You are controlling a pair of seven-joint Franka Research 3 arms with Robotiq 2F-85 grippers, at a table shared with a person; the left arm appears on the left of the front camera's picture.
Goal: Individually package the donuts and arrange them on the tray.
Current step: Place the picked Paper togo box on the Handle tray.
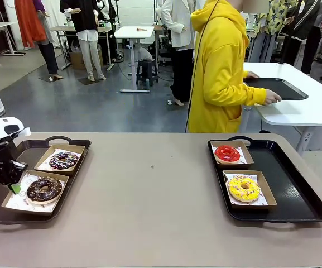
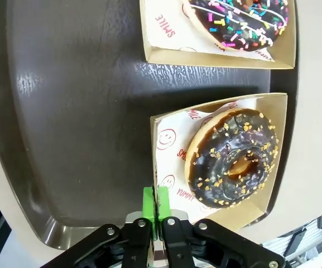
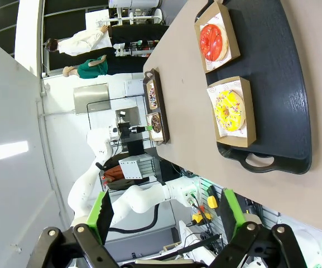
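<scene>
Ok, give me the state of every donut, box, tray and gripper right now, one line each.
Crumb donut: boxed, left tray.
Its box: edge pinched by left gripper, fingers shut.
Sprinkled chocolate donut: boxed, same tray.
Red donut: boxed, right tray.
Yellow donut: boxed, same tray.
Right gripper: open, holding nothing.

My left hand (image 2: pixel 155 209) is matt black plastic with bright green rubbery pads. The tray (image 2: pixel 66 111) under it looks like dark plastic with a pebbly texture that catches light. The box (image 2: pixel 275 145) is plain brown cardboard lined with printed white paper. The chocolate donut (image 2: pixel 233 159) has shiny glaze with rough crumbs. The counter (image 1: pixel 149 206) is smooth, matt beige.
</scene>
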